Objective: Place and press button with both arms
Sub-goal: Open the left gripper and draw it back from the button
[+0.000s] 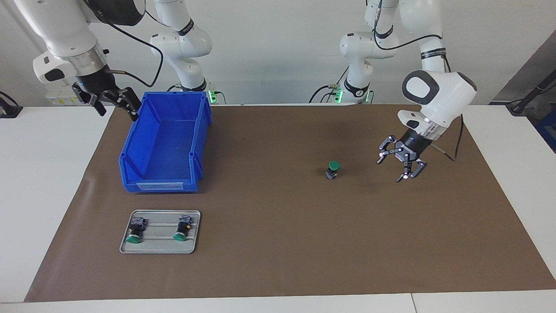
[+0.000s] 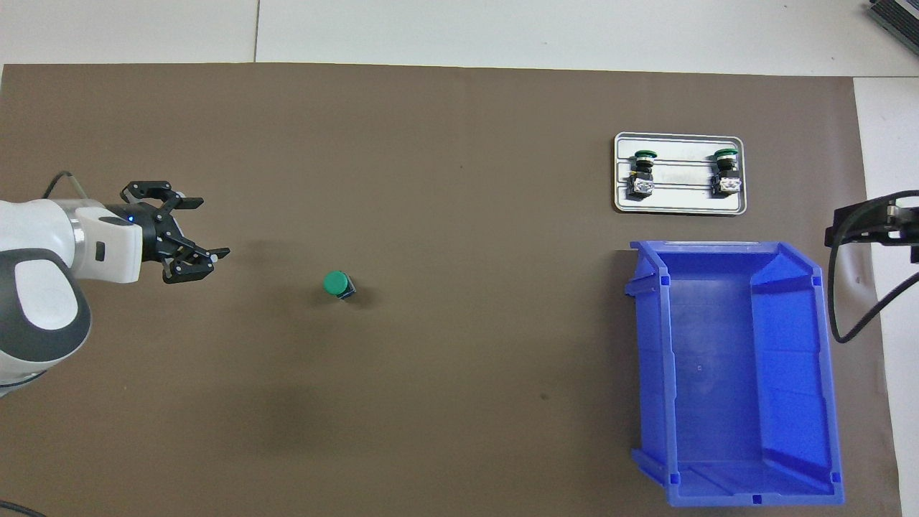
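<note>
Three buttons on my count: one button [image 1: 332, 169] stands upright, cap up, alone on the brown mat [image 1: 278, 243] toward the left arm's end; two spare buttons [image 1: 135, 229] lie on the grey tray [image 1: 126, 248], just beside the empty blue bin [image 1: 130, 171]. Left gripper [image 1: 402, 162]: raised over the mat near the standing button, fingers spread wide, empty. Right gripper [image 1: 108, 101]: waiting by the bin's edge, fingers apart, empty. I judge placing done; pressing the cap remains.
</note>
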{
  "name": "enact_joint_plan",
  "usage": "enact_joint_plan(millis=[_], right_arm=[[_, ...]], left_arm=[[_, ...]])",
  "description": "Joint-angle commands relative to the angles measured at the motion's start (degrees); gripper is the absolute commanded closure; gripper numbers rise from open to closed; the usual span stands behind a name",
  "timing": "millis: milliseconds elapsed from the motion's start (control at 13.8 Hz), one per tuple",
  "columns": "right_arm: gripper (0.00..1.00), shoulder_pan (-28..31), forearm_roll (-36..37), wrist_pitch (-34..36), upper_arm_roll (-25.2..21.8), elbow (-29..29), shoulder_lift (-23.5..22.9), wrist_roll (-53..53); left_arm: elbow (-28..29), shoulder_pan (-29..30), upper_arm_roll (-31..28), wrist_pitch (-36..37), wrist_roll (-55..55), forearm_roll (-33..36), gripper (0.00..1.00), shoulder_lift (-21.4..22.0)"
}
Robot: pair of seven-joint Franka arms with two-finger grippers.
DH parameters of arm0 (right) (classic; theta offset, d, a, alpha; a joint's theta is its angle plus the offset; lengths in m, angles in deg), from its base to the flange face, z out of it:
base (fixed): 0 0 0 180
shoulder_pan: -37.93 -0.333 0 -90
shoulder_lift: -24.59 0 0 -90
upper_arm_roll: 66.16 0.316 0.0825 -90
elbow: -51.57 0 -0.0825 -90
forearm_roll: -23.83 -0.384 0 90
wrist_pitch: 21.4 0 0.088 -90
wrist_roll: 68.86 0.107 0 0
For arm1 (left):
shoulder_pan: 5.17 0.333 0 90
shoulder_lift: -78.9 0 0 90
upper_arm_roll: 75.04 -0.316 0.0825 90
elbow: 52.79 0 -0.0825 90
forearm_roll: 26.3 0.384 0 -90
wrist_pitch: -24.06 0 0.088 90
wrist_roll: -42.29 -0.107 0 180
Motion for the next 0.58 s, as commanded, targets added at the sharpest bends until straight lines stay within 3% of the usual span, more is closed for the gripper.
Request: enact_joint_plan(millis=[0, 217, 289, 361, 506], right_arm=[[0.00, 0.70, -1.00, 0.46, 0.16, 1.42, 1.48, -0.98], [0.00, 0.79, -1.00, 0.46, 0.16, 1.42, 1.48, -0.98], [0.00, 0.79, -1.00, 0.46, 0.24, 1.42, 1.48, -0.98], [0.00, 0.79, -1.00, 0.46, 0.16, 1.42, 1.48, -0.98], [0.00, 0.70, -1.00, 0.46, 0.16, 1.42, 1.48, -0.98]], left_arm=[[-8.97, -0.40, 0.26, 10.14, 16.01, 10.88, 0.09, -1.75], [-10.48, -3.02, 0.87, 15.70, 28.53, 17.99, 0.10, 1.40], [-10.48, -3.99, 0.87, 17.10, 31.43, 20.11, 0.16, 2.81], [-10.57, -5.14, 0.96, 19.55, 35.64, 21.26, 0.31, 3.52], [-11.01, -7.51, 1.22, 23.78, 49.59, 22.67, 0.77, 4.14]])
